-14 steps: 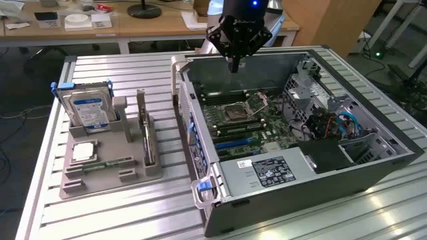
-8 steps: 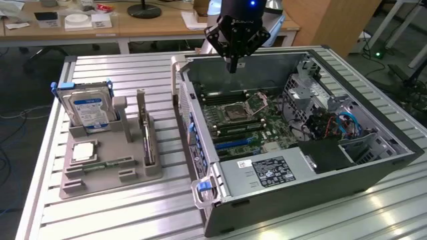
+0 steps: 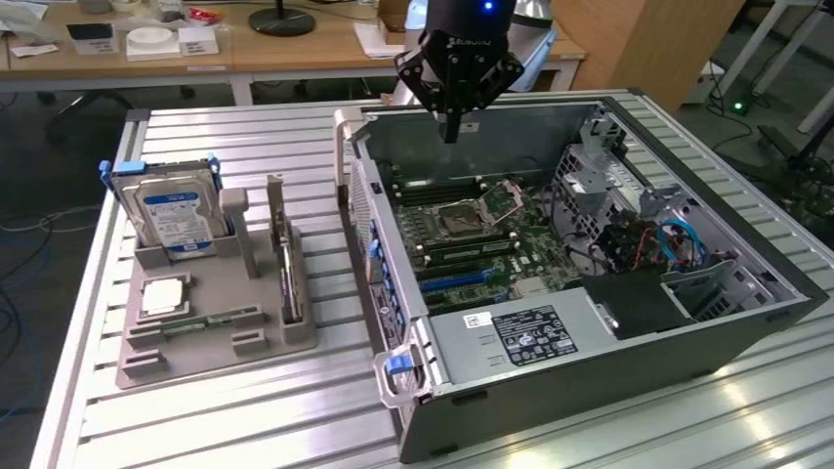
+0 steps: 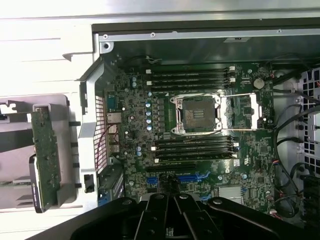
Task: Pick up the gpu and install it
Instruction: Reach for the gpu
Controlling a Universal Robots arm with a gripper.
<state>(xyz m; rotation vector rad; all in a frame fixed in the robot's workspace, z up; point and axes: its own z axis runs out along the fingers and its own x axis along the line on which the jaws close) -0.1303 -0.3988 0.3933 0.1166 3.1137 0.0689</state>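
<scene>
The exterior view takes in the table (image 3: 222, 430). One open case (image 3: 729, 332) lies on the exterior view's right and one grey holder (image 3: 195, 357) on its left. In the holder one gpu (image 3: 289, 283) stands upright on its long edge, in the slot nearest the case. One hard drive (image 3: 176, 220) stands upright at the holder's far-left corner. One pale square chip (image 3: 163, 296) and one memory stick (image 3: 209, 320) lie flat in front of the drive. The hand (image 3: 451, 125) hangs over the board inside the case, well apart from the gpu. Its fingers are pressed together with nothing between them.

The wrist view looks straight down on the board (image 4: 135, 125). It has one socket (image 4: 200, 112) with two banks of memory slots (image 4: 192, 80), one bank on each side. Two blue slots (image 4: 192, 176) lie beyond the nearer bank. From this angle the gpu (image 4: 46, 150) is a narrow green strip in the holder, just outside the case wall.

The hand (image 4: 175, 205) covers the board's near edge. The cables (image 4: 295, 175) are cut off at the frame edge and hard to sort out. In the exterior view the gpu's bracket is hard to make out.
</scene>
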